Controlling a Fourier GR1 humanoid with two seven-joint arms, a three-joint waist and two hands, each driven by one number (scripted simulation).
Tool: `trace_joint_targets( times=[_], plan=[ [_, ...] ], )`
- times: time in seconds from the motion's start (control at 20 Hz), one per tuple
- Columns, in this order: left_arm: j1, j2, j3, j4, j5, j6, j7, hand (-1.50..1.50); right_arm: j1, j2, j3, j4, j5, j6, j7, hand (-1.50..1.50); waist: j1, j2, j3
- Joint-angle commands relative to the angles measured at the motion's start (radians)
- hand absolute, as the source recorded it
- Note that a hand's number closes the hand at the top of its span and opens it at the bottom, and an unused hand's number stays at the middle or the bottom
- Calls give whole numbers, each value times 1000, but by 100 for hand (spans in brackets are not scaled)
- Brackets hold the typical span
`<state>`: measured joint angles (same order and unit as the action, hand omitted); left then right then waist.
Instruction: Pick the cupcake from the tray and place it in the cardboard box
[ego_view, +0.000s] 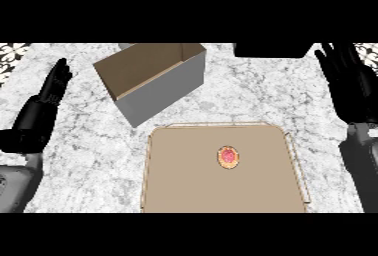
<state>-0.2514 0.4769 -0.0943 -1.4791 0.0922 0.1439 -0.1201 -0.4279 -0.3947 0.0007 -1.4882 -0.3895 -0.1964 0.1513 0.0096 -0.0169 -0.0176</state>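
Both the left hand (46, 97) and right hand (347, 75) rest upright at the edges, fingers apparently straight.

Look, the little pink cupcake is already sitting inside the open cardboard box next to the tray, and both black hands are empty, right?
Not quite. The head view shows the little pink-topped cupcake on the flat tan tray, not inside the open brown cardboard box. The box does sit next to the tray, and both the left black hand and the right black hand are empty.

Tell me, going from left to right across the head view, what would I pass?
Left hand → cardboard box → cupcake on the tray → right hand, both hands resting with fingers straight.
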Motion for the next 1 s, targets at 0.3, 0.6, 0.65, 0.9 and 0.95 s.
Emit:
trace_joint_targets(
  times=[0.3, 0.6, 0.65, 0.9, 0.95],
  plan=[
    [91, 54, 25, 125, -65, 42, 90, 0, -157, -146, 308, -134, 178, 447, -117, -150, 113, -15, -10],
    [132, 57, 51, 178, -77, 79, 141, 0, 93, -120, 429, 87, 176, 687, -520, -150, 37, 41, 25],
    [97, 53, 46, 177, -86, 85, 160, 0, 72, -110, 423, 154, 177, 721, -585, -150, 40, 46, 25],
    [139, 27, 30, 194, -121, 115, 134, 0, -61, -183, 400, 354, 356, 825, -917, -150, 45, 37, 22],
    [110, 30, 32, 197, -111, 96, 155, 0, -95, -142, 436, 384, 443, 757, -936, -150, 41, 35, 22]
  ],
)
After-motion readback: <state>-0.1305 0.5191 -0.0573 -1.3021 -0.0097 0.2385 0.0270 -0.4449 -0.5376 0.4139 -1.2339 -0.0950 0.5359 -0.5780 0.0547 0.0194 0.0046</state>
